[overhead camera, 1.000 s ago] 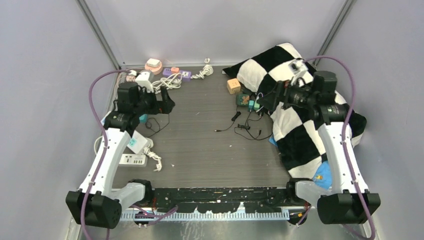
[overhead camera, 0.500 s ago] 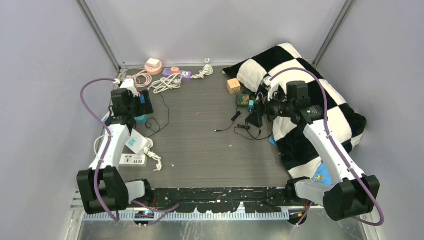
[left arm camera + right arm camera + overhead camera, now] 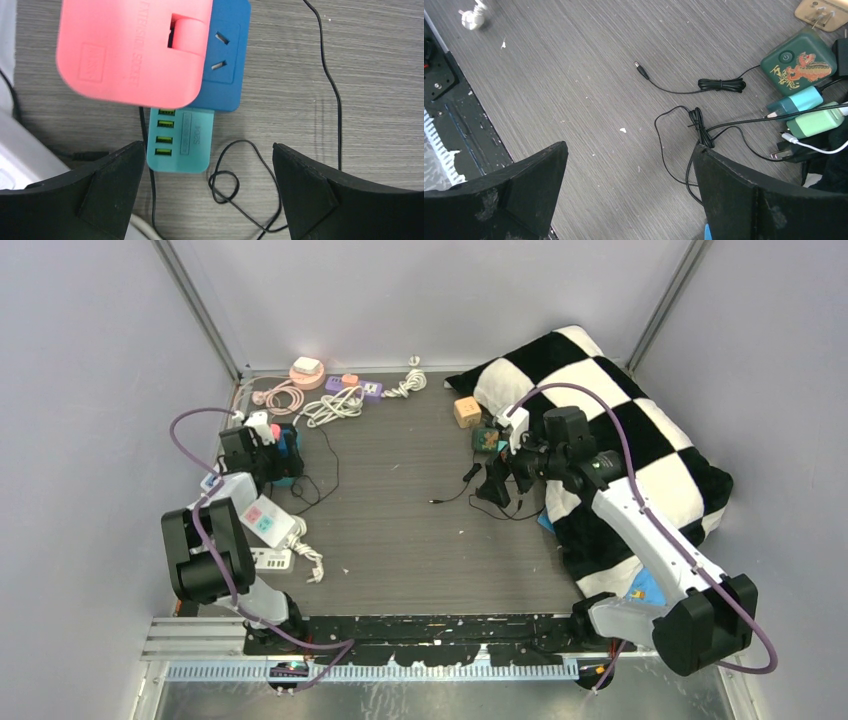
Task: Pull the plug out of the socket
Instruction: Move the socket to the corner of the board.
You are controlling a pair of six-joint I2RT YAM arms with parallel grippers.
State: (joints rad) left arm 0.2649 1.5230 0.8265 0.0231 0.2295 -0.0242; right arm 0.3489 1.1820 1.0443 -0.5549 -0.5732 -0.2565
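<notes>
Left tool (image 3: pixel 205 165) agape over pink plug (image 3: pixel 125 50), lettering wrist-view only

A pink rounded plastic plug block (image 3: pixel 130 50), lettered on its face, sits on top of a blue plastic socket block (image 3: pixel 225 65) and covers its left part. The blue block lies flat on the grey wood-grain desk (image 3: pixel 380 75), with one pair of slanted slots uncovered.

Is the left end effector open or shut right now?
Open. In the left wrist view, the fingers of the left end effector stand wide apart and grip nothing; the teal USB hub lies beyond the gap.
</notes>
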